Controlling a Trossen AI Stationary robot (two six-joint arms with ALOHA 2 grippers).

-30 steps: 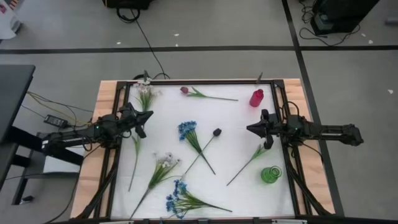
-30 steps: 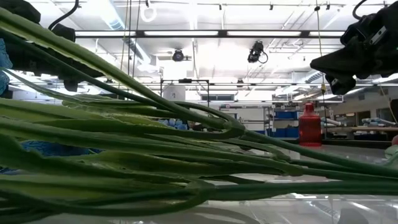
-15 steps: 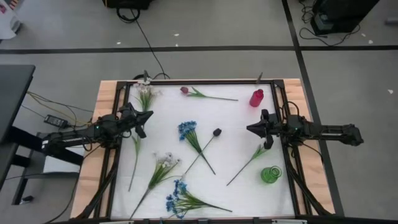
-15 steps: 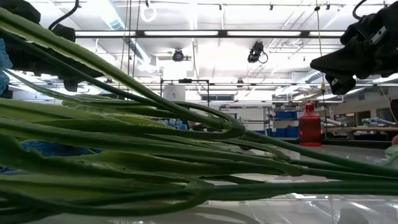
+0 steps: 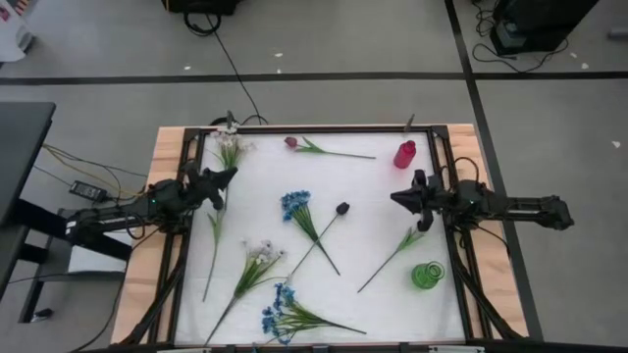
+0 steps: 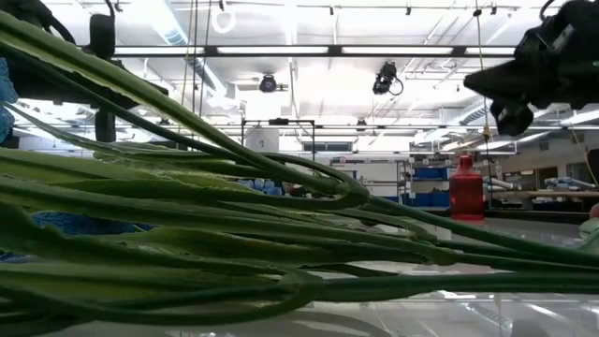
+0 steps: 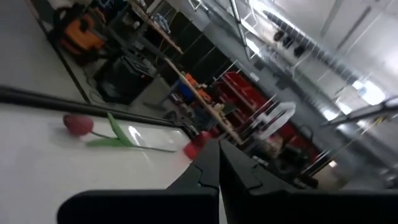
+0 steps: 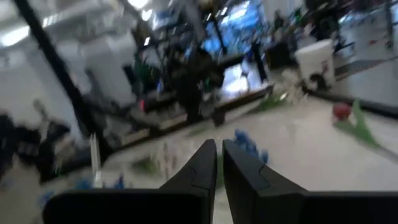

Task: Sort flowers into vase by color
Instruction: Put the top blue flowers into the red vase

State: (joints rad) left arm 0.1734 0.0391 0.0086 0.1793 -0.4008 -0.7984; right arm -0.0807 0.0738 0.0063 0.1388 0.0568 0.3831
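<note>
Currently both my arms hover over the sides of the white surface (image 5: 373,176), holding nothing. Left tool (image 5: 232,176): fingers pressed together, empty, raised over the left edge near the white spray (image 5: 230,149) at the far left corner. Right tool (image 5: 395,198): narrow, a thin gap between the fingers in the wrist view, empty, raised above the right side.

Flowers all lie loose on the surface; none sorted yet. Red bud (image 5: 291,143) at the far edge, stem pointing right. Blue cluster (image 5: 293,204) mid-surface, its stem crossing that of the dark bud (image 5: 342,208). White cluster (image 5: 261,251) nearer the front left. Second blue cluster (image 5: 280,312) at the front edge. One red tulip (image 5: 393,255) runs diagonally on the right, its upper end just beneath my right tool; a green stem (image 5: 211,253) lies along the left side.

Step in hand, as I judge it: choose a first flower. For a clean pick I should open a tool well before descending, close across a stem at a bare stretch away from crossings, and lift level so the head does not drag neighbours. The crossed pair wants separating last.

Containers: red vase (image 5: 404,154) stands at the far right, green vase (image 5: 427,276) at the near right. Both appear empty; inside of the red one is not clearly visible.
</note>
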